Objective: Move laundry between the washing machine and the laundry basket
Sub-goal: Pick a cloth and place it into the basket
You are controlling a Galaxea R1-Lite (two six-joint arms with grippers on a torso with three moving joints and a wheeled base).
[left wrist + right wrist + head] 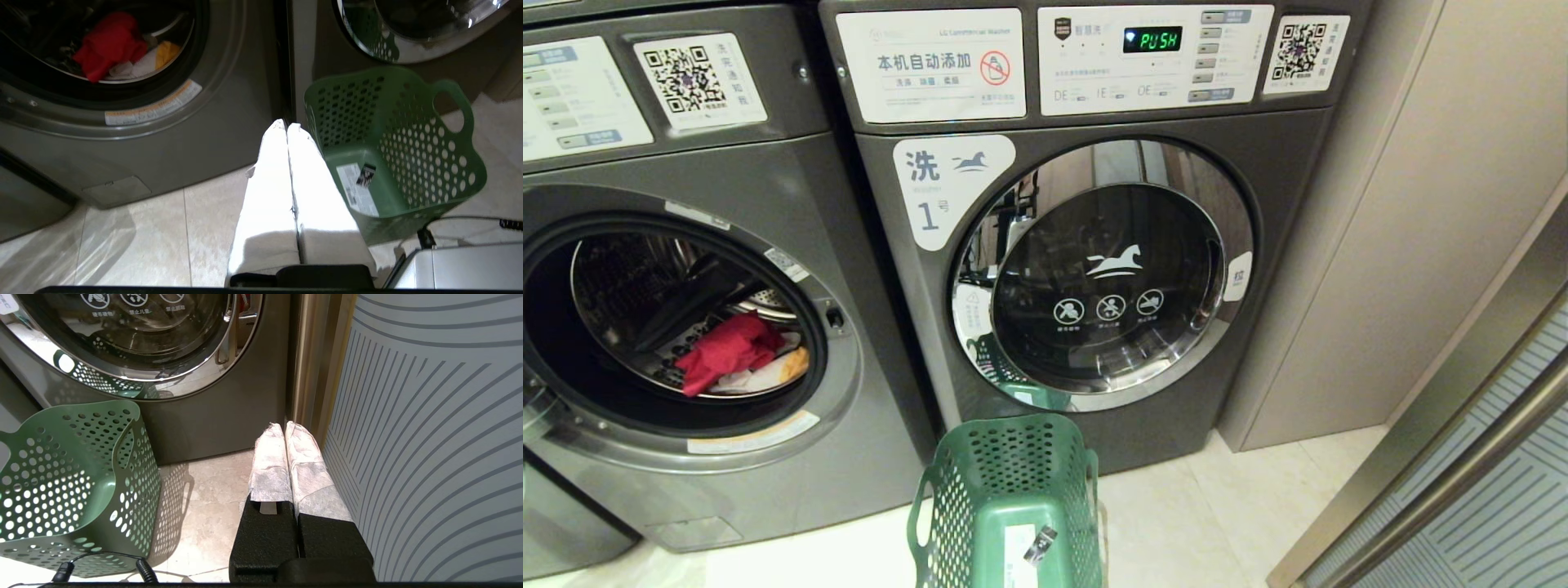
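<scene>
Both tools, left [287, 125] and right [283, 425], pressed together empty; laundry [737, 353] half-hidden inside the drum.

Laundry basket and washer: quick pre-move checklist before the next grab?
1. Open washer, door out of the way: ok.
2. Laundry visible in its drum: ok.
3. Laundry basket upright on the floor, no laundry in it: ok.
4. Left gripper shut, holding nothing: not ok for a grab, open it first.
5. Right gripper shut, holding nothing, low beside the closed washer: ok.
</scene>
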